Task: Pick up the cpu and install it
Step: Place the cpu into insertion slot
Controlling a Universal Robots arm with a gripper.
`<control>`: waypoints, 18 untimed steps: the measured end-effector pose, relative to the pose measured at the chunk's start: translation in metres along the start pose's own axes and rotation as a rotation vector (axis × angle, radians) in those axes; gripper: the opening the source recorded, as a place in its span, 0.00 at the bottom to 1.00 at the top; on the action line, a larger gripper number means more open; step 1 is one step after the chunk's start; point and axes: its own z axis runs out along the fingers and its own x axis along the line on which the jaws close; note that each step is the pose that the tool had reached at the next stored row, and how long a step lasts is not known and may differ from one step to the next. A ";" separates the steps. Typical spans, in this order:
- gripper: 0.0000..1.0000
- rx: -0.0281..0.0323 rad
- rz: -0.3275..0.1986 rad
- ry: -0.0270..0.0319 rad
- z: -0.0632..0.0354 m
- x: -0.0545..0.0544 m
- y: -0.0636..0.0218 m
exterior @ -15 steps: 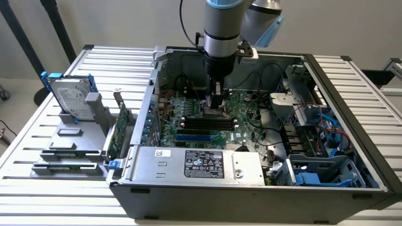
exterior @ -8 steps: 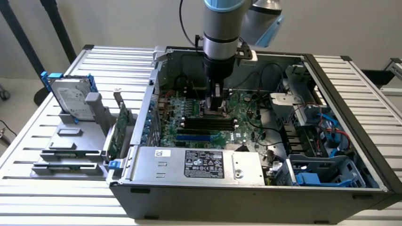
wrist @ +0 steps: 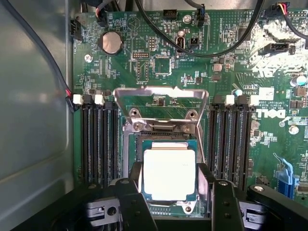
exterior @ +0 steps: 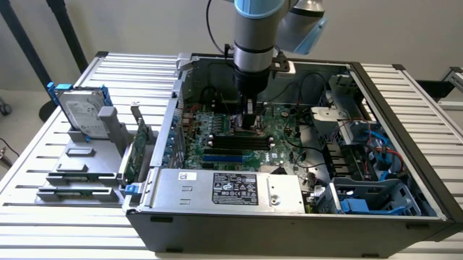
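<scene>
The cpu, a flat square chip with a shiny silver top and a thin green rim, sits level over the open socket on the green motherboard. My gripper straddles it, and its black fingers press against two opposite edges of the chip. The socket's metal load plate stands swung up beyond the chip. In the exterior view the gripper points straight down into the open computer case, low over the motherboard.
Black memory slots flank the socket on both sides. Black cables arc over the board. On the exterior view's left, outside the case, stand a hard drive with blue rails and upright green cards. A power supply lies along the case's near side.
</scene>
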 end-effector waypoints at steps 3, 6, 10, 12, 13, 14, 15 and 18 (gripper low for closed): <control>0.54 0.0011 0.001 -0.0002 0.0007 0.000 0.0000; 0.54 0.0020 0.002 -0.0001 0.0011 0.000 0.0000; 0.54 0.0047 0.006 -0.0002 0.0015 0.002 0.0000; 0.54 0.0066 0.008 -0.0003 0.0018 0.003 -0.0001; 0.54 0.0073 0.010 -0.0002 0.0022 0.003 0.0000; 0.54 0.0079 0.011 -0.0002 0.0026 0.003 0.0000; 0.54 0.0086 0.012 -0.0004 0.0030 0.004 -0.0001; 0.54 0.0101 0.015 -0.0006 0.0046 0.006 0.0000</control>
